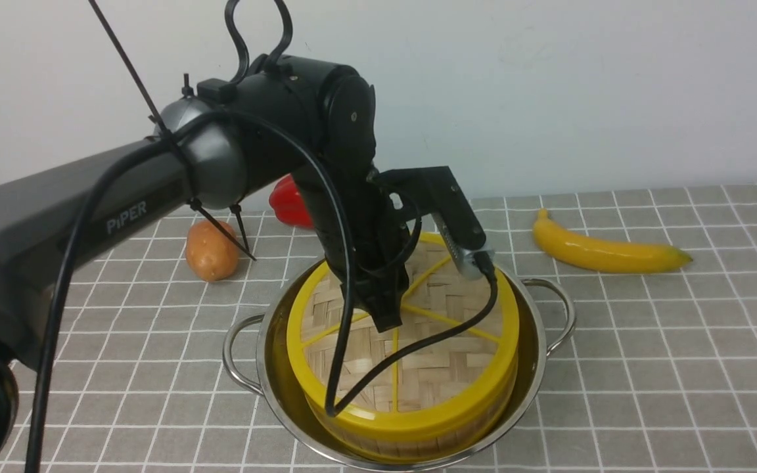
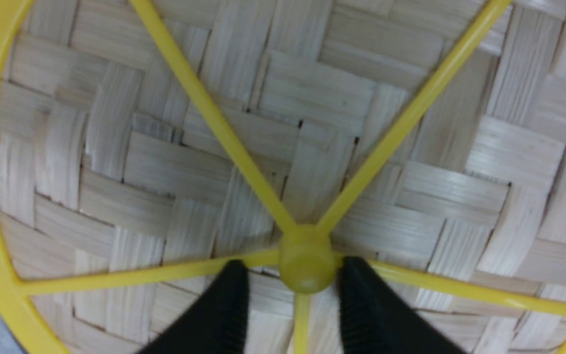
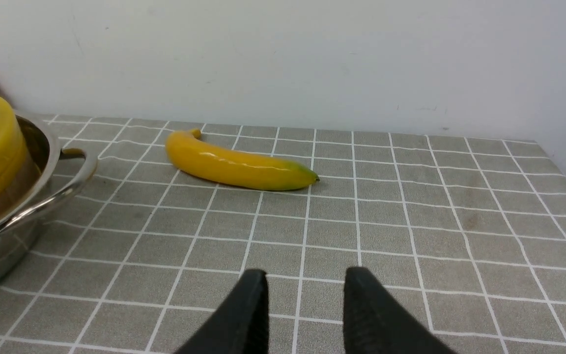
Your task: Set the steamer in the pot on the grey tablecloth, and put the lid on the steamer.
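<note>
**Left arm.** Reaches in from the robot's left, wrist bent steeply down over the pot [image 1: 552, 309]. The left gripper [image 2: 295, 285] points at the middle of the lid [image 1: 444, 368]; its two black fingers [image 2: 224, 309] stand spread, one on each side of the yellow centre hub [image 2: 306, 260]. They flank the hub closely, but whether they touch it cannot be told.

**Right arm.** Seen only in its wrist view. The right gripper [image 3: 305, 305] hangs low over the grey tablecloth [image 3: 410, 236], fingers parted, nothing between them.

**Task items.** The lid lies flat on the steamer [image 1: 418, 441], yellow rim over yellow rim. The steamer sits inside the pot, and the pot stands on the cloth.

**Edges and room.**
- A narrow steel gap rings the steamer inside the pot wall.
- Banana [image 1: 605, 251]: to the robot's right of the pot, well apart.
- Potato [image 1: 210, 251] and red pepper [image 1: 290, 203]: behind the pot to the left, near the wall.
- To the right of the banana, the cloth runs bare to its far edge.
</note>
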Robot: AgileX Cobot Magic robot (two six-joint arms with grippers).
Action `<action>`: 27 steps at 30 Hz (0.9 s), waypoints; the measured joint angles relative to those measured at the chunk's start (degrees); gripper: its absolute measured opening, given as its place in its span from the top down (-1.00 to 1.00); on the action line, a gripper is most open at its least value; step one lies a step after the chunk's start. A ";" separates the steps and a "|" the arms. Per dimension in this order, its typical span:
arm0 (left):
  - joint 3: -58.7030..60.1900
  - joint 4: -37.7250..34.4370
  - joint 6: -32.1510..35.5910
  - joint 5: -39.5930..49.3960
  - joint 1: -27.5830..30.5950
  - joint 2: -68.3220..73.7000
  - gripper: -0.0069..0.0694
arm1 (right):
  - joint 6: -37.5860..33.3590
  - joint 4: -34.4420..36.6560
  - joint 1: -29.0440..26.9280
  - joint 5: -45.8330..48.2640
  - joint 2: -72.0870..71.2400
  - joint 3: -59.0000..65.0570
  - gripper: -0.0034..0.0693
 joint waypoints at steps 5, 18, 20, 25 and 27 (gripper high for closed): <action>0.05 0.37 -0.80 0.21 0.00 -2.56 -0.53 | 0.00 -0.06 0.00 0.00 0.00 0.00 0.24; 0.11 0.37 -5.26 -7.42 0.05 -22.00 -0.75 | 0.01 -0.02 0.00 0.00 0.00 0.00 0.24; 0.11 0.53 -5.17 -9.81 0.10 -23.83 -0.66 | 0.01 -0.02 0.00 0.00 0.00 0.00 0.24; 0.11 3.50 -3.06 -13.04 0.10 -24.82 -0.44 | 0.01 -0.02 0.00 0.00 0.00 0.00 0.24; 0.11 4.48 -2.76 -14.16 0.10 -24.86 -0.35 | 0.01 -0.02 0.00 0.00 0.00 0.00 0.24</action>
